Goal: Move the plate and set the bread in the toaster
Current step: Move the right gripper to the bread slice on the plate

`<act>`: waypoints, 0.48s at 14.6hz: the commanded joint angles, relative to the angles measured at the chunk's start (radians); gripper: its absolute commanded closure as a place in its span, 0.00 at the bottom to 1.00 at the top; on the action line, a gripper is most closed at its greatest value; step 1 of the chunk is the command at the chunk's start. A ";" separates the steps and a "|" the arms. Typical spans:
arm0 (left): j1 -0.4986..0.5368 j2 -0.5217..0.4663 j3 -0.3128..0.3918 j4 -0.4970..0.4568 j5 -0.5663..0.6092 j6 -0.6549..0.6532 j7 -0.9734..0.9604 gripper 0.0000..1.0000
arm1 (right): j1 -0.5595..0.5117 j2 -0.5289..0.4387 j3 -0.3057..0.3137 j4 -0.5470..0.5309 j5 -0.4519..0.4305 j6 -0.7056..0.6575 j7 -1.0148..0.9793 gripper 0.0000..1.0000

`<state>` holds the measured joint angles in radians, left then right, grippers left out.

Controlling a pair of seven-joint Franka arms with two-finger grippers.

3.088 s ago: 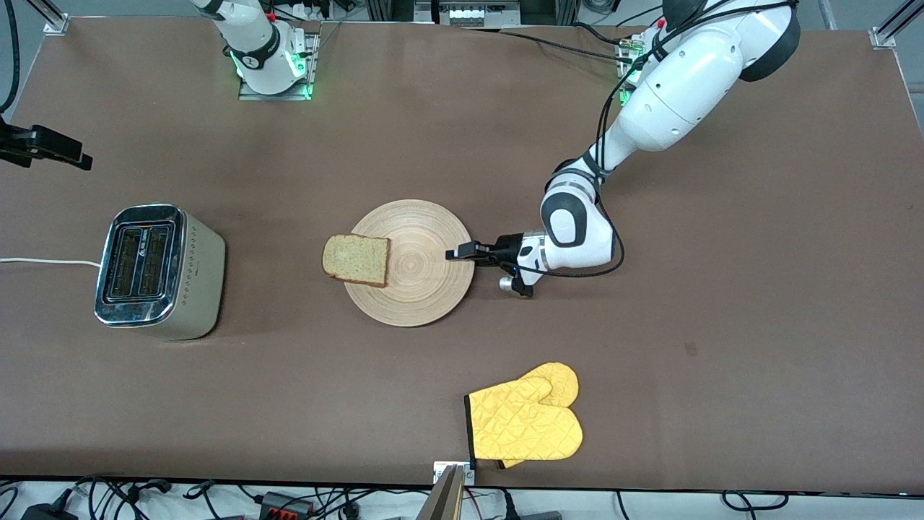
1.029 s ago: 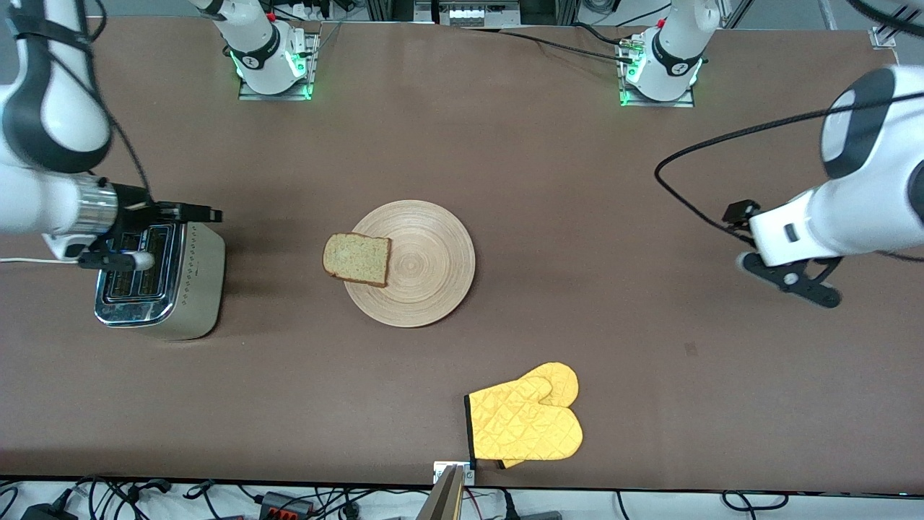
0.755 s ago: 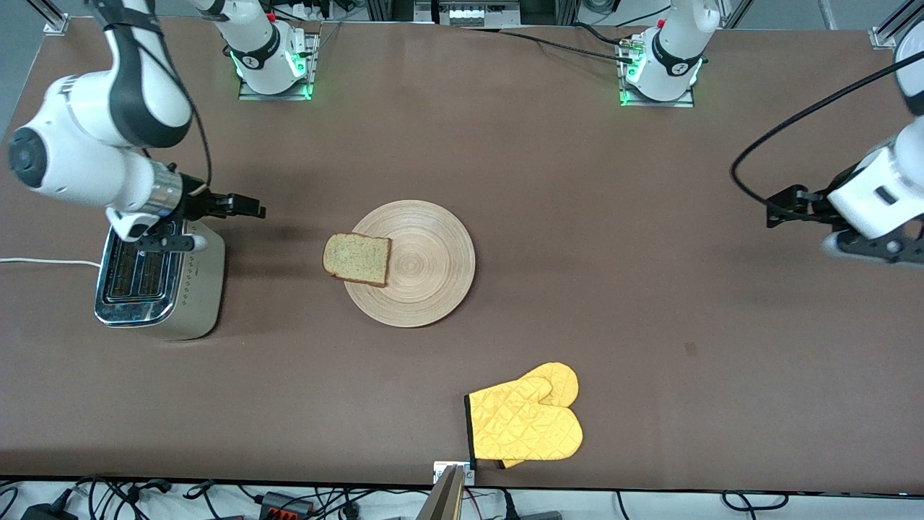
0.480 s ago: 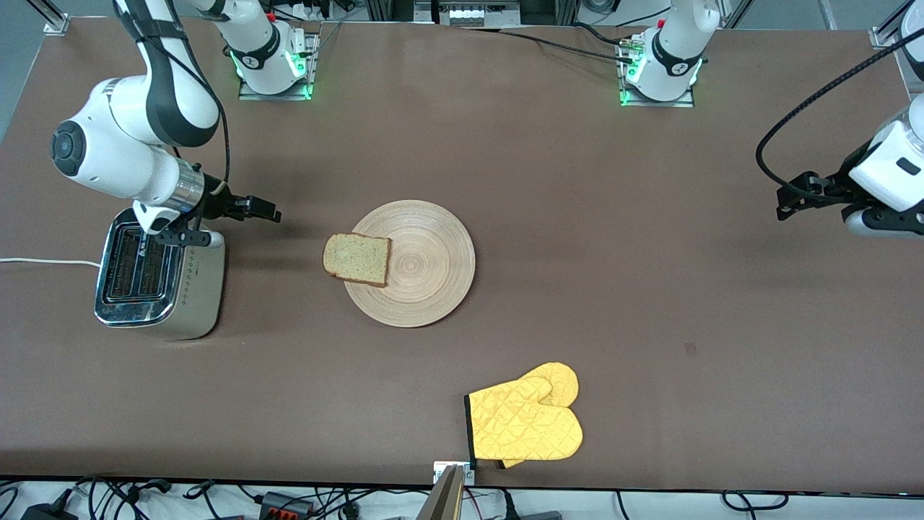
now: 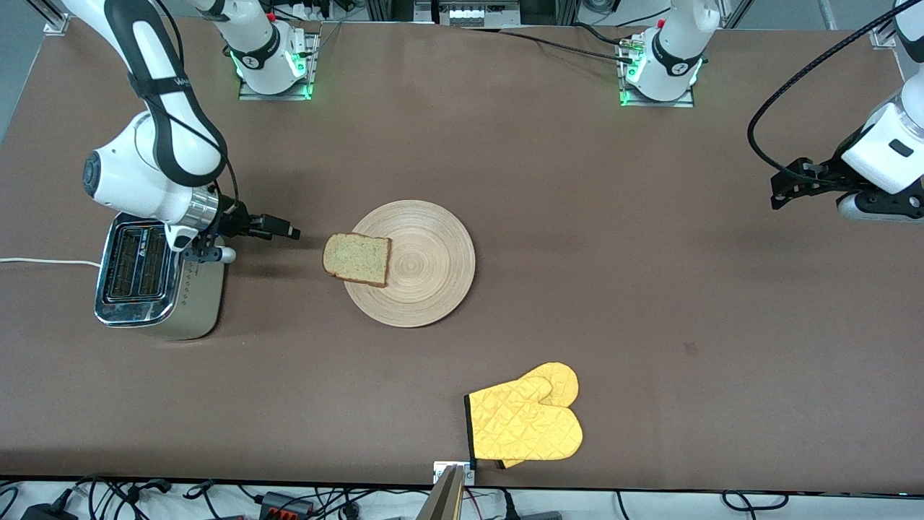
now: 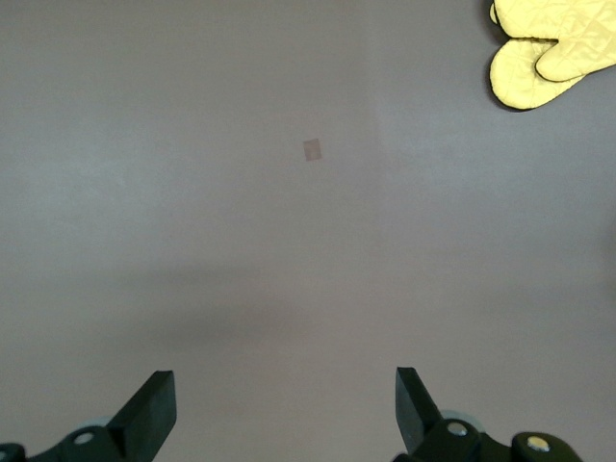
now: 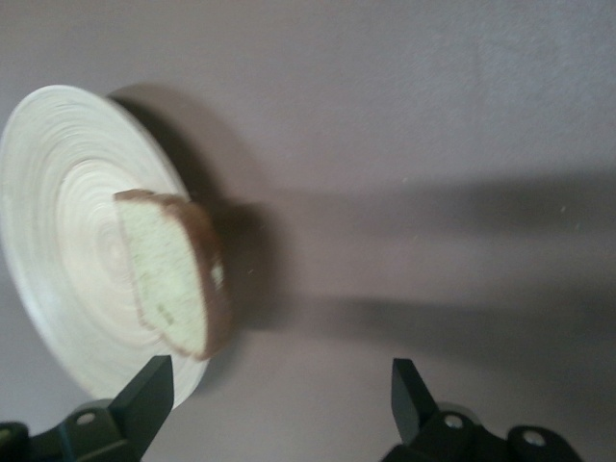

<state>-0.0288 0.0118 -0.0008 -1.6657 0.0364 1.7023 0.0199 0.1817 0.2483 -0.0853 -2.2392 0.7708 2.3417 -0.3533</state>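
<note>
Sitting half on the plate (image 5: 417, 263), the bread (image 5: 356, 259) overhangs the plate's rim toward the right arm's end of the desk (image 5: 505, 159), crust edge sticking out over bare desk. Your right gripper (image 5: 283, 232) is up above the desk, still short of that overhanging edge, w/ a clear gap between fingertips and crust; nothing touching. Its jaws stand wide apart & empty; in the right wrist view the bread (image 7: 173, 274) and plate (image 7: 67, 221) lie straight ahead of the fingers (image 7: 144, 390), w/ the slice looking tipped up on the rim.

Toaster (image 5: 157, 271) stands on the desk under & beside the right arm's wrist, further from the bread than the gripper is, slots up, both slots showing dark. Its white cord (image 5: 43, 261) runs off toward the desk edge at the right arm's end.

Your left gripper (image 5: 783, 189) waits up in the air over bare desk at the left arm's end, well apart from the plate; jaws wide apart, holding nothing. Left wrist view shows its fingers (image 6: 154, 409) over plain desk w/ a small pale mark (image 6: 312, 149).

Yellow oven mitt (image 5: 527, 422) lies flat near the desk's front edge, nearer the front camera than the plate, well apart from both grippers.
</note>
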 commanded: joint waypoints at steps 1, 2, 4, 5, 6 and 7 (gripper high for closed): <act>0.003 -0.021 -0.004 -0.012 -0.012 -0.006 -0.012 0.00 | 0.027 0.012 0.002 0.000 0.047 0.066 -0.036 0.00; 0.003 -0.019 -0.002 -0.012 -0.013 -0.010 -0.012 0.00 | 0.033 0.019 0.002 -0.002 0.083 0.070 -0.038 0.00; 0.004 -0.021 0.001 -0.012 -0.013 -0.027 -0.012 0.00 | 0.060 0.034 0.002 0.000 0.184 0.071 -0.085 0.00; 0.004 -0.019 0.001 -0.012 -0.013 -0.027 -0.012 0.00 | 0.065 0.046 0.002 0.000 0.232 0.076 -0.133 0.00; 0.004 -0.019 0.002 -0.012 -0.013 -0.027 -0.012 0.00 | 0.068 0.072 0.002 0.004 0.289 0.083 -0.209 0.00; 0.004 -0.019 0.004 -0.012 -0.013 -0.027 -0.012 0.00 | 0.073 0.097 0.002 0.007 0.333 0.090 -0.295 0.00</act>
<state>-0.0276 0.0110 0.0010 -1.6658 0.0364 1.6839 0.0166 0.2393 0.2925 -0.0794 -2.2376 0.9920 2.3974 -0.4981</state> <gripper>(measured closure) 0.000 0.000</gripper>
